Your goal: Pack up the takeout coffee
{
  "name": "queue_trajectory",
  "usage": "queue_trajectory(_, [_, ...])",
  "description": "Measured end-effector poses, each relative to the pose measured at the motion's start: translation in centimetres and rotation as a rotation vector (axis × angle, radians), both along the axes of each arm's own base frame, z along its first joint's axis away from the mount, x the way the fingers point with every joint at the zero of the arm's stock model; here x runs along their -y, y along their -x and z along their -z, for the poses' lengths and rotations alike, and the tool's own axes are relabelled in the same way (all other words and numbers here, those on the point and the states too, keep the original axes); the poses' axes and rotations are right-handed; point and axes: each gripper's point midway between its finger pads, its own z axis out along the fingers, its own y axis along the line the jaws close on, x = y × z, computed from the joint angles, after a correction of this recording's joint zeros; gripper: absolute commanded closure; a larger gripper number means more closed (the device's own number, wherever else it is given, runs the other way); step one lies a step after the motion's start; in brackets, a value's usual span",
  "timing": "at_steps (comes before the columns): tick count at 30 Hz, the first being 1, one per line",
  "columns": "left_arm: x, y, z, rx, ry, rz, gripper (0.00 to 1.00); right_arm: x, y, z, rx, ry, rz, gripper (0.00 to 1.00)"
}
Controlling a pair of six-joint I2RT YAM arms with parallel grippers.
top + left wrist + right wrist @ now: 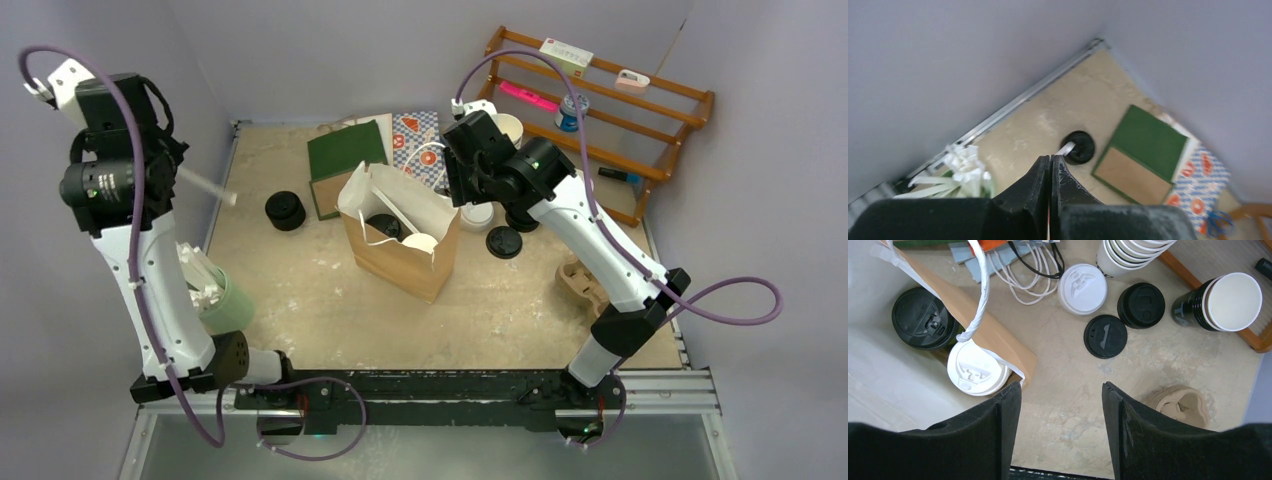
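Inside the bag (pixel 400 265), the lidded cups (pixel 975 371) are judged light and crushable, best gripped mid-wall. The left gripper (pixel 1050 159) is clamped on a thin white stick (pixel 1066 148); the right gripper (pixel 1062 390) is spread wide, empty.

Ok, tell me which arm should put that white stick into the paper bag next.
Left. The left gripper is shut on the white stick, held up on the left side. The right gripper hangs open and empty by the rim of the paper bag, which holds the black-lidded cup and white-lidded cup.
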Motion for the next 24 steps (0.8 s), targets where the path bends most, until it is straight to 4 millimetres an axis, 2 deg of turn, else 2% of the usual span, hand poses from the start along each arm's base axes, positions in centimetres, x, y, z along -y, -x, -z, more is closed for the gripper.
queue_trajectory(2, [1.1, -0.3, -2.4, 0.088, 0.016, 0.063, 1.00, 0.0, 0.0, 0.0, 0.000, 0.000, 0.000, 0.37])
queue_trajectory(5, [3.7, -0.9, -4.4, 0.195, 0.063, 0.200, 1.00, 0.0, 0.0, 0.2, -0.003, 0.004, 0.001, 0.37])
queue_trajectory(10, [9.3, -2.9, -5.9, 0.370, 0.152, 0.511, 1.00, 0.3, -0.1, 0.4, 0.003, 0.016, 0.007, 0.37])
queue_trajectory(14, [12.8, -4.3, -9.0, 0.508, 0.176, 0.732, 1.00, 0.7, -0.8, -0.5, 0.058, 0.029, 0.024, 0.37])
queue_trajectory(18, [16.3, -4.7, -12.1, 0.645, 0.223, 0.944, 1.00, 1.5, -1.3, -1.9, 0.120, 0.049, 0.036, 0.37])
queue_trajectory(21, [18.4, -4.6, -12.8, 0.689, 0.281, 1.071, 1.00, 2.1, -1.7, -3.4, 0.169, 0.050, 0.042, 0.37])
queue_trajectory(24, [19.7, -4.4, -12.4, 0.684, 0.339, 1.160, 1.00, 2.3, -2.1, -5.0, 0.216, 0.032, 0.054, 0.37])
